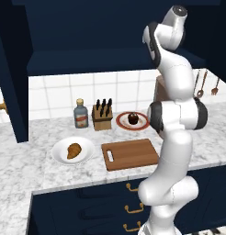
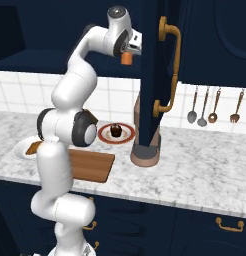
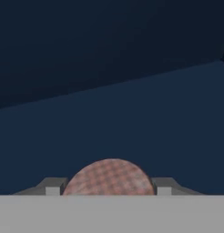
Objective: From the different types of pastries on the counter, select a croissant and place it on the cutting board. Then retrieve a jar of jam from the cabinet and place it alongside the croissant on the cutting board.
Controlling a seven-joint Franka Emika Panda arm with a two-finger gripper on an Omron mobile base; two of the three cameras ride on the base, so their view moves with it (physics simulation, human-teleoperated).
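Where claw (image 3: 109, 189) grips: round checkered jar lid (image 3: 109, 177)

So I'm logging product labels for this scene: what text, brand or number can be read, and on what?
None can be read.
Bottle beside the knife block: has a reddish label, too small and blurred to read.
Jam jar in the gripper: no lettering visible; the hand view shows a checkered lid.

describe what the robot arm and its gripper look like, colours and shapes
The arm is glossy white, built of rounded tubular segments with dark charcoal bands and round caps at the joints. A grey disc caps its top joint. The gripper has a blocky white body with a dark face; its fingertips are small, grey and wedge-shaped. No cables or markings show.
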